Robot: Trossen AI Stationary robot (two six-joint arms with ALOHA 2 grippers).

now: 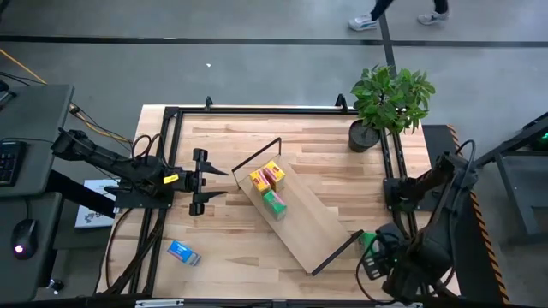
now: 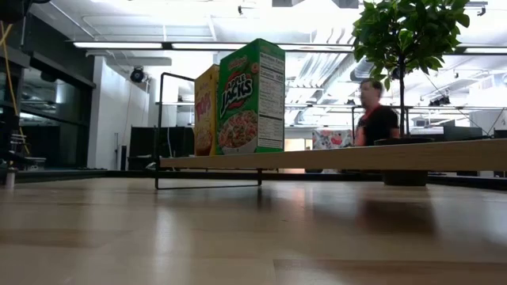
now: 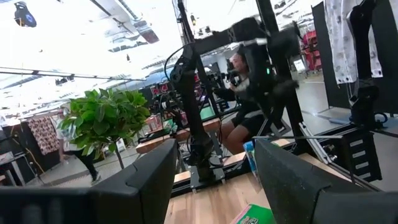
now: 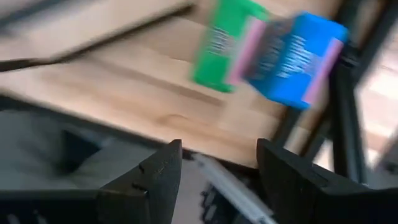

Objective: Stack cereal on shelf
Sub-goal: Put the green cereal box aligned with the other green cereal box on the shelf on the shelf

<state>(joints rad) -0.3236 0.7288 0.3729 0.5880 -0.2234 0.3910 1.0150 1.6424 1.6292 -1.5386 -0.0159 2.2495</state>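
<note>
Hovering: right end effector [image 4: 217, 180], fingers apart, empty | green cereal box [image 4: 217, 46] and blue cereal box [image 4: 298, 59] just ahead

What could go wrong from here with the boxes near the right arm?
1. The green box and blue box lie close together by the black frame; grabbing one could push the other away.
2. The right gripper is open and empty, over the table, and could clip the black frame coming in.

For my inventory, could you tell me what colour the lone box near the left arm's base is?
Blue box, clearest in the high view.
</note>
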